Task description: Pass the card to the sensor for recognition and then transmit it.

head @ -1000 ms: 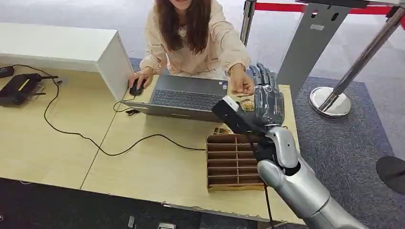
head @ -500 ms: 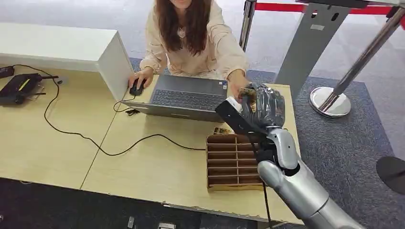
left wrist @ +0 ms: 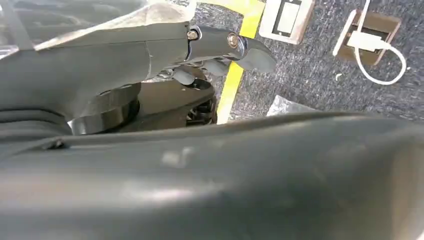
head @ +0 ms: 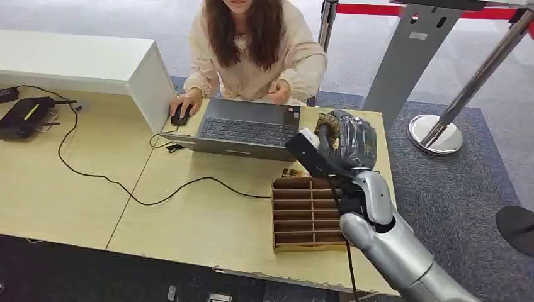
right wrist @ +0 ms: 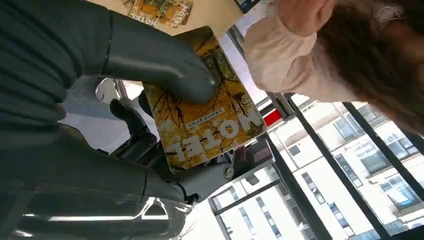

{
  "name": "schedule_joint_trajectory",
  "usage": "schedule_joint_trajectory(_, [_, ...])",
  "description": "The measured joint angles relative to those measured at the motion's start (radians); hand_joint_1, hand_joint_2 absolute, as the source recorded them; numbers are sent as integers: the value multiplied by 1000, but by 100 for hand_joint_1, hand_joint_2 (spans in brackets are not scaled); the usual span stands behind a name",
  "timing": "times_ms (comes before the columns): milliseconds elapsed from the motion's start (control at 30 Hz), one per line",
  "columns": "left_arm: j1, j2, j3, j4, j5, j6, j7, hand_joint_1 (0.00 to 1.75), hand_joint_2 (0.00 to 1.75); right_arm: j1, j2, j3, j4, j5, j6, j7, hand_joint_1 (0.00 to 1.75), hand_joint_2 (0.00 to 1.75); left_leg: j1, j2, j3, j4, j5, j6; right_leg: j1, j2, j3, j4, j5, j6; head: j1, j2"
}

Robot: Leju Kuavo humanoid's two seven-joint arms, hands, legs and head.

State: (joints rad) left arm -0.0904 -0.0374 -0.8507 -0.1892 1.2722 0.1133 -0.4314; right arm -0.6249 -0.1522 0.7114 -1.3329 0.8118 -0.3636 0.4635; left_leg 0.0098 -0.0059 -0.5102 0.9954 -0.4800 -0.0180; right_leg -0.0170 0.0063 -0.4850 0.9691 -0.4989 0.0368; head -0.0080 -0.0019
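Overhead, the right hand [head: 348, 141] grips a yellow printed hotel card [head: 327, 121] above the pale wooden surface [head: 208, 214], beside the grey laptop [head: 245, 129] and past the brown slotted wooden card rack [head: 302, 214]. Left wrist view: the left hand [left wrist: 220, 50] hangs over grey carpet; it is open and empty. Right wrist view: thumb and fingers [right wrist: 200, 182] clamp the card [right wrist: 205, 120] near a person's cream sleeve [right wrist: 280, 47].

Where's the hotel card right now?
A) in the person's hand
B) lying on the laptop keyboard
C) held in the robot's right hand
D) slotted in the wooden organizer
C: the right hand grips the yellow card, thumb pressed on its face; the person's hand has nothing in it.
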Motion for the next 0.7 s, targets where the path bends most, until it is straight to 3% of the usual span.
schedule_joint_trajectory(300, [3, 1, 13, 0, 26, 48, -6, 0, 0, 101, -63, -61, -223, 56, -8, 8, 159, 175, 0, 0, 1, 0, 0, 0, 0, 0, 0, -1, 0, 0, 0, 0])
schedule_joint_trajectory(467, [7, 4, 21, 1, 34, 93, -2, 0, 0, 255, -118, -141, -385, 79, -53, 3, 162, 175, 0, 0, 0, 0, 0, 0, 0, 0, 0, -2, 0, 0, 0, 0])
schedule_joint_trajectory(700, [6, 5, 31, 1, 34, 135, 23, 0, 0, 464, -151, -250, -484, 89, -124, -40, 168, 175, 0, 0, 0, 0, 0, 0, 0, 0, 0, -2, 0, 0, 0, 0])
